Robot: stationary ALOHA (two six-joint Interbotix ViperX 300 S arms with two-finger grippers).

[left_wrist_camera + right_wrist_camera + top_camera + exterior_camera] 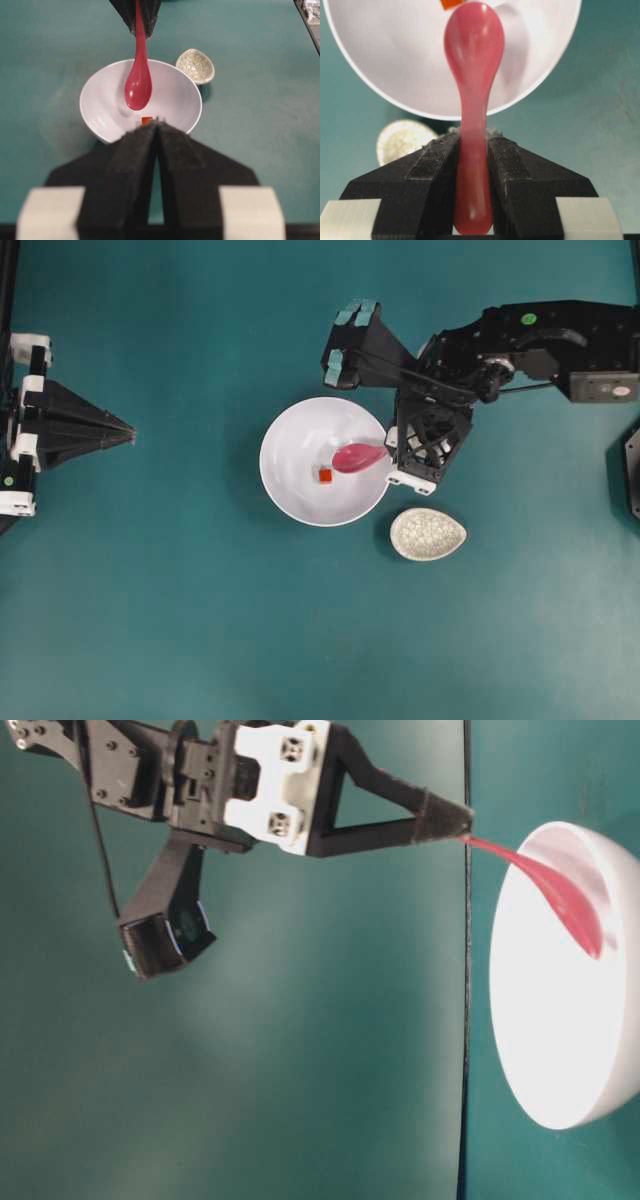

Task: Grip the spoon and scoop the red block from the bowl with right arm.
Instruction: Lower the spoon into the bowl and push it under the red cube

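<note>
Magenta spoon (472,75) is clamped by its handle between the right gripper (472,150) fingers, jaws pressed tight on both sides of the handle; handle end pokes out behind the pads. Scoop hangs over the bowl (290,430) interior, tilted down from the gripper tip toward the bowl centre, per the table-level view (560,895). Can't tell whether the scoop touches the bowl surface. Red block (325,475) sits on the bowl floor just beside the scoop tip, on the side away from the right gripper; in the right wrist view only its corner (451,4) shows, past the scoop tip. Block is not in the scoop. Right arm (530,345) reaches in from the right edge of the overhead view, gripper at the bowl's right rim. Speckled cream dish (428,534) lies on the teal table (200,620) just beside the bowl, lower right, not touching it. Left gripper (125,435) is parked at the left edge, well apart from the bowl, jaws together with only a thin slit between the fingers (135,165), holding nothing.
</note>
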